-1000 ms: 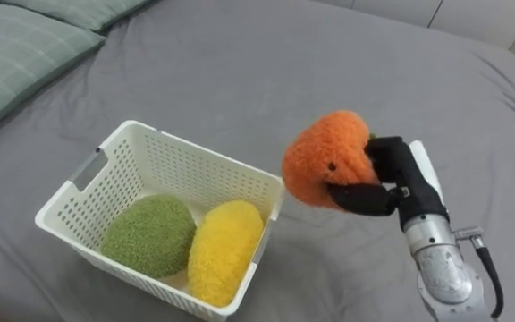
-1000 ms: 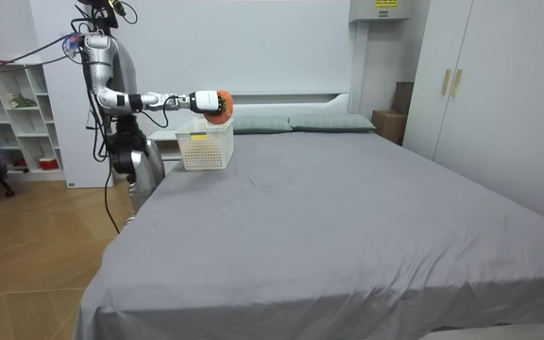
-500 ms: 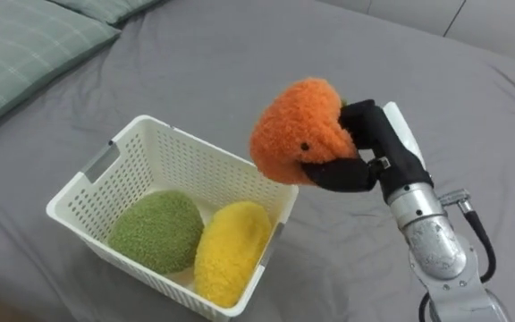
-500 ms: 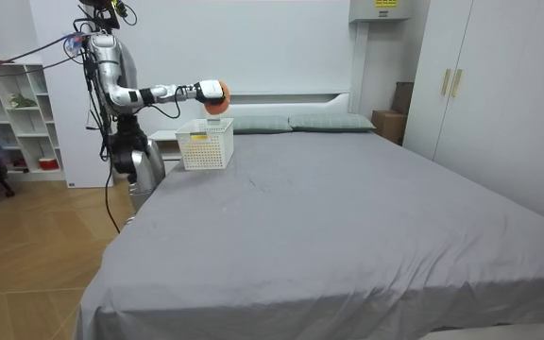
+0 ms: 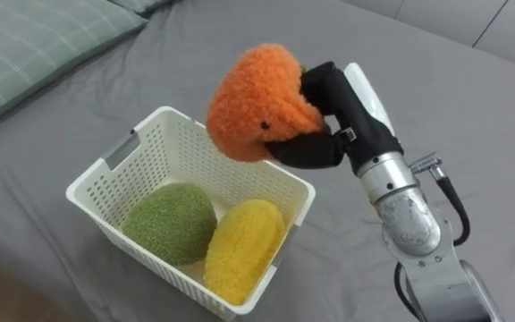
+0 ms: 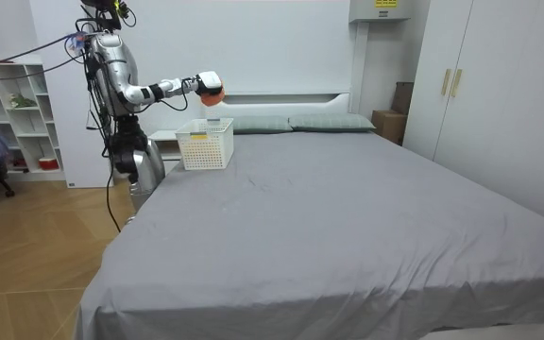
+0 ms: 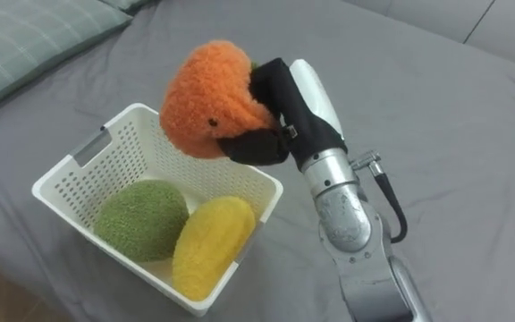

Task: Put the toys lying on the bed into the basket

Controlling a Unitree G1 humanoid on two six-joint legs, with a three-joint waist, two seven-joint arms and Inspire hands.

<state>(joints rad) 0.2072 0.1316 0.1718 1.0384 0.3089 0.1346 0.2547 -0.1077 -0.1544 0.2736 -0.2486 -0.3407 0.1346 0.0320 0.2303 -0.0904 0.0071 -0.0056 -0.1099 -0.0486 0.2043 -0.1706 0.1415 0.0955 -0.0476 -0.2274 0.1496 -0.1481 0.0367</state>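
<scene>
As I look down from the head camera, the nearest thing to me is the white perforated plastic basket [image 5: 186, 152], standing on the bed with two toys lying side by side inside it. The round green fuzzy plush toy [image 5: 170, 222] is on the left. The oblong yellow fuzzy plush toy [image 5: 244, 249] is on the right, and the two touch. Above the basket's far side I see the round orange fuzzy plush toy [image 5: 253, 103] held in the air, clear of the rim. My right hand [image 5: 333, 107] has it, with the black fingers curled over the back and the thumb hooked underneath, so the grip is closed round the toy. Beyond that the grey bedsheet [image 5: 472, 116] stretches away, with a pale green checked pillow [image 5: 34, 45] at the far left. In the room view I am standing at the bed's corner near the headboard end, right arm stretched out over the basket, with a white open shelf unit [image 6: 17, 113] behind me.
</scene>
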